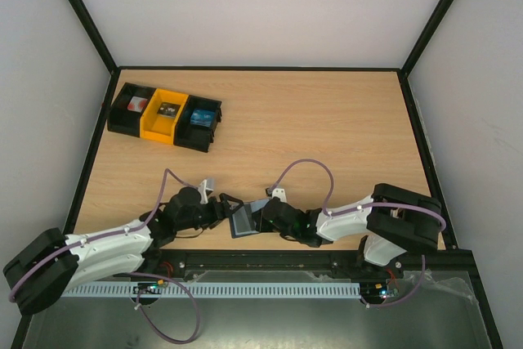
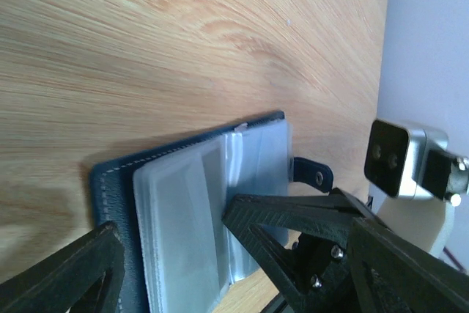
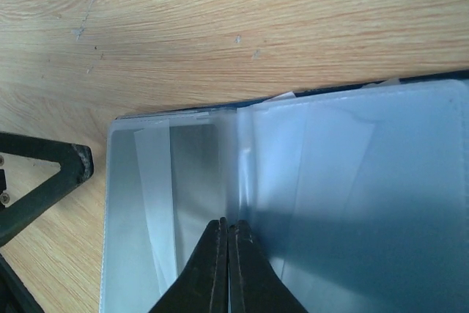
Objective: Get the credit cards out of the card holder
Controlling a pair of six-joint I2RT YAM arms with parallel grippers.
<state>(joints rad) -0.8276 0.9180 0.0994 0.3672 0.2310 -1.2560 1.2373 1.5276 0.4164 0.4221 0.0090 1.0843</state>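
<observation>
Since the small dark blue folding card holder [image 1: 245,223] lies spread open on the light wooden worktop [image 1: 343,120], close to the middle of its near edge, its clear plastic sleeves [image 3: 315,181] face up. Its little closing tab [image 2: 314,174] sticks out from one side. Pale sheets show inside the sleeves, but I cannot tell which of them are cards.

The right gripper [image 3: 227,234] has its black fingers pressed together, with the tips over the central fold of the sleeves. Whether any plastic is nipped between them cannot be told. The left gripper [image 2: 172,221] stands with its jaws wide apart, both fingers at the holder's left end and clamped on nothing.

The step in hand looks like getting a first hold on a card. It would go best if the right gripper pinned the holder at the fold. The left gripper could then close on a card's edge alone, not the sleeve, and draw it out along the pocket, low and slow, so the holder does not drag.

A row of black and yellow plastic bins [image 1: 167,116] sits well apart, near the far left corner.
</observation>
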